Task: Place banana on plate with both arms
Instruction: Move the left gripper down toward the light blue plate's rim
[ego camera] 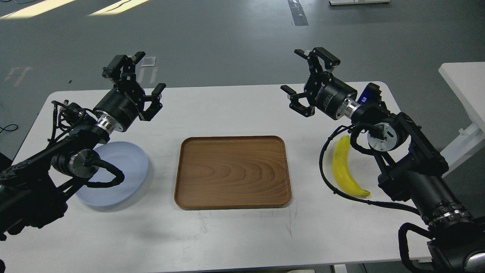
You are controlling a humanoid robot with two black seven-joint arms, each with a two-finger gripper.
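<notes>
A yellow banana [345,168] lies on the white table at the right, partly under my right arm's wrist and cable. At the left sits the pale blue plate [127,167], its left part hidden by my left arm. My left gripper [139,82] hangs open above the table, behind the plate, holding nothing. Up at the right, my right gripper [306,77] is also open and empty, well above and behind the banana.
A brown wooden tray [232,171] lies in the middle of the table [227,235], between plate and banana. A second white table [464,87] stands off to the right. Grey floor lies beyond the far edge.
</notes>
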